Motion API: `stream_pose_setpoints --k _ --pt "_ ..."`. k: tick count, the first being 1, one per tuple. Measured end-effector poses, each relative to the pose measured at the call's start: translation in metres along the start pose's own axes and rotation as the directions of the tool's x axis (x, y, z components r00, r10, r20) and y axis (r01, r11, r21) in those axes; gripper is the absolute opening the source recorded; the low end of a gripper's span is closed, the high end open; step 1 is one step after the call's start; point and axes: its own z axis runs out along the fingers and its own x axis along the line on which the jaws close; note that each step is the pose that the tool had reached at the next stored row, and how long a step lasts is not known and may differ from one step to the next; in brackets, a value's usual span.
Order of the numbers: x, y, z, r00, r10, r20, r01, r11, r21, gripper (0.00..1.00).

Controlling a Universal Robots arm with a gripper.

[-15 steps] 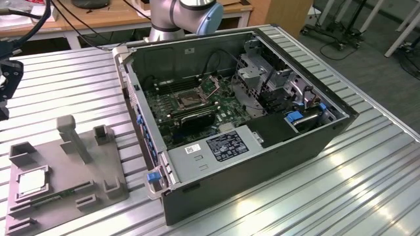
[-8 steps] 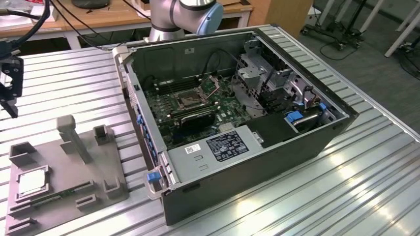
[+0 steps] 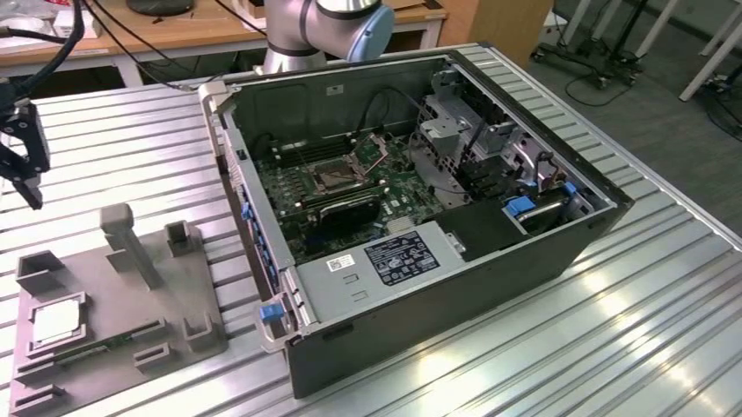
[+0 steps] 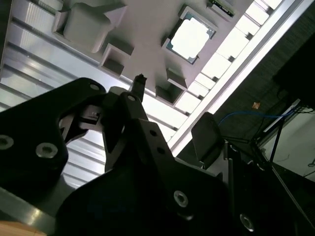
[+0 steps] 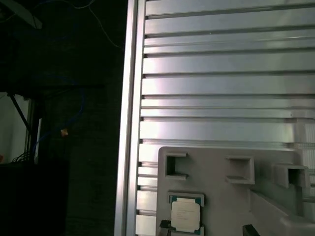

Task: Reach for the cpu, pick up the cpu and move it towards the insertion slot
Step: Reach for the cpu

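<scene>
The cpu (image 3: 56, 323) is a small pale silver square lying flat in a recess of a grey fixture plate (image 3: 174, 295) at the exterior view's left. Both wrist views look down on the cpu (image 4: 191, 38) (image 5: 185, 216). My black gripper (image 3: 26, 178) hangs in the air well above the plate's far end, apart from the chip. Its two fingertips (image 5: 165, 226) stand spread, so the gripper (image 5: 206, 229) (image 4: 172, 105) is open and holds nothing. The insertion slot (image 3: 334, 178) is a dark square socket with a raised metal bracket on the green board inside the open computer case.
The open black computer case (image 3: 487, 261) lies on the ribbed metal table (image 3: 649, 330), to the right of the fixture in the exterior view. A green memory stick (image 3: 107, 342) and upright grey posts (image 3: 128, 243) sit on the fixture. The table edge (image 5: 132, 123) runs close by.
</scene>
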Motion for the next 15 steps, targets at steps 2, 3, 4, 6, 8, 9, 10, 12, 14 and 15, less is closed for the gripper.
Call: stream_pose_setpoints --k 2,3,4,6,8,9,10,12,14,15 --pt "0.0041 -0.0005 0.0035 1.0000 0.000 0.0002 0.000 1.0000 0.0000 0.65" --pt "0.0059 -0.0006 0.0052 1.0000 0.000 0.0001 0.000 1.0000 0.0001 0.65" --pt "0.0070 -0.0007 0.0072 1.0000 0.000 0.0004 0.000 1.0000 -0.0001 0.65" --pt "0.0080 -0.0010 0.0107 1.0000 0.000 0.0002 0.000 1.0000 0.0000 0.71" --pt "0.0084 -0.0011 0.0144 1.0000 0.000 0.0002 0.000 1.0000 0.0000 0.78" --pt "0.0086 -0.0012 0.0162 1.0000 0.000 0.0001 0.000 1.0000 0.0000 0.78" --pt "0.0087 -0.0013 0.0180 1.0000 0.000 0.0002 0.000 1.0000 0.0000 0.84" --pt "0.0087 -0.0020 0.0216 1.0000 0.000 0.0002 0.000 1.0000 0.0000 0.84" --pt "0.0093 -0.0040 0.0250 1.0000 0.000 -0.0001 0.000 1.0000 0.0002 0.84" --pt "0.0101 -0.0064 0.0268 1.0000 0.000 0.0000 0.000 1.0000 0.0001 0.84"
